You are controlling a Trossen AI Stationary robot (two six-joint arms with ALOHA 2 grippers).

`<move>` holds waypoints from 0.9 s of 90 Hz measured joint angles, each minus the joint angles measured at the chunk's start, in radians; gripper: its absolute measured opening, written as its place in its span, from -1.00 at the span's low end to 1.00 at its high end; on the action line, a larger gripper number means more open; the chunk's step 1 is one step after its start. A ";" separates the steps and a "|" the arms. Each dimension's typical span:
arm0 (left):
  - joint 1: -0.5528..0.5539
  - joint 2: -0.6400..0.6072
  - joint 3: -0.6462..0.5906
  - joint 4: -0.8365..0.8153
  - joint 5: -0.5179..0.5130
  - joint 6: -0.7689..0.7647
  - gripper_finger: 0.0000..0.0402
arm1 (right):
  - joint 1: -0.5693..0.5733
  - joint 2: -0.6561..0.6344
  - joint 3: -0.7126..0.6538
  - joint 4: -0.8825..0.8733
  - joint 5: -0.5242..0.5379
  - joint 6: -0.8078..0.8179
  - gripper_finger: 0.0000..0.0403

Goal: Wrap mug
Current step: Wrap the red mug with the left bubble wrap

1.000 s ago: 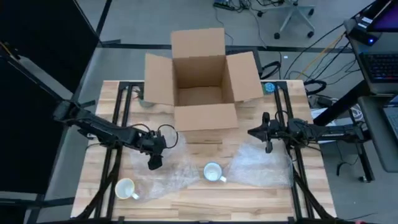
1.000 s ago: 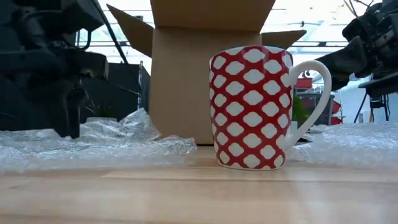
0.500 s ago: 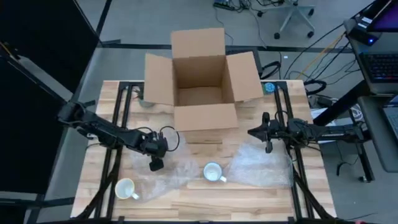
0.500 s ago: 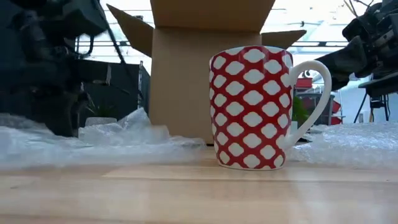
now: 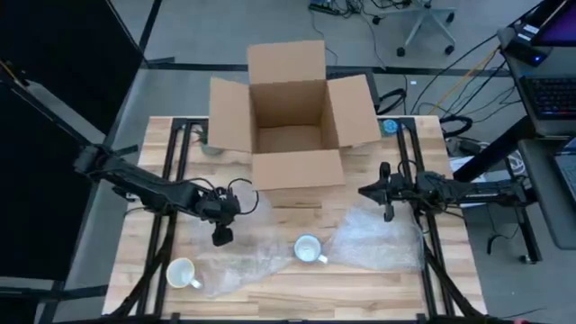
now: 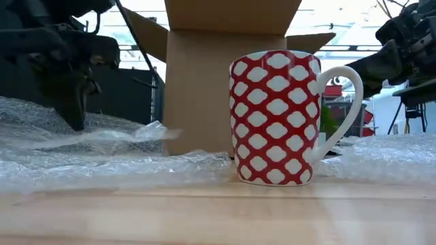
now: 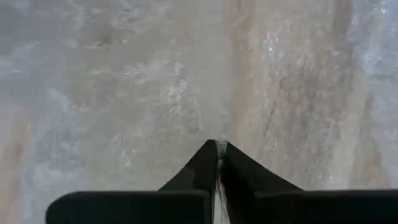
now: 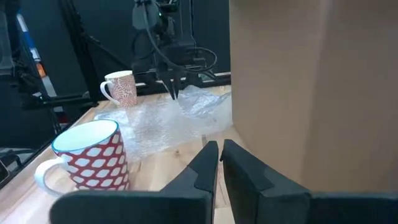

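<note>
Two mugs point(image 5: 309, 249), two bubble-wrap sheets point(image 5: 243, 256) — left hand point(image 5: 220, 237) pinching one sheet's edge.

Mug point(image 5: 309, 249) between two bubble wrap sheets point(image 5: 243, 247), open box point(image 5: 292, 117) behind.

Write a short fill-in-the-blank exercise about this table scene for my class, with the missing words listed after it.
1. The left gripper is pinching a sheet of ____ wrap.
2. The cardboard box at the table's far edge has its flaps ____.
3. The red-and-white mug stands ____ on the table.
4. The number of mugs on the table is ____.

Missing words: bubble; open; upright; two
</note>
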 joint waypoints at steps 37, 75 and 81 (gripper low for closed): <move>0.001 -0.039 0.000 0.015 -0.049 -0.026 -0.98 | 0.000 0.000 0.000 0.000 0.000 0.000 -0.95; 0.000 -0.039 0.001 0.042 -0.054 -0.019 -0.98 | 0.000 0.000 0.000 0.040 0.000 0.007 -0.95; 0.000 -0.039 0.001 0.042 -0.054 -0.019 -0.98 | 0.000 0.000 0.000 0.100 0.000 0.091 -0.95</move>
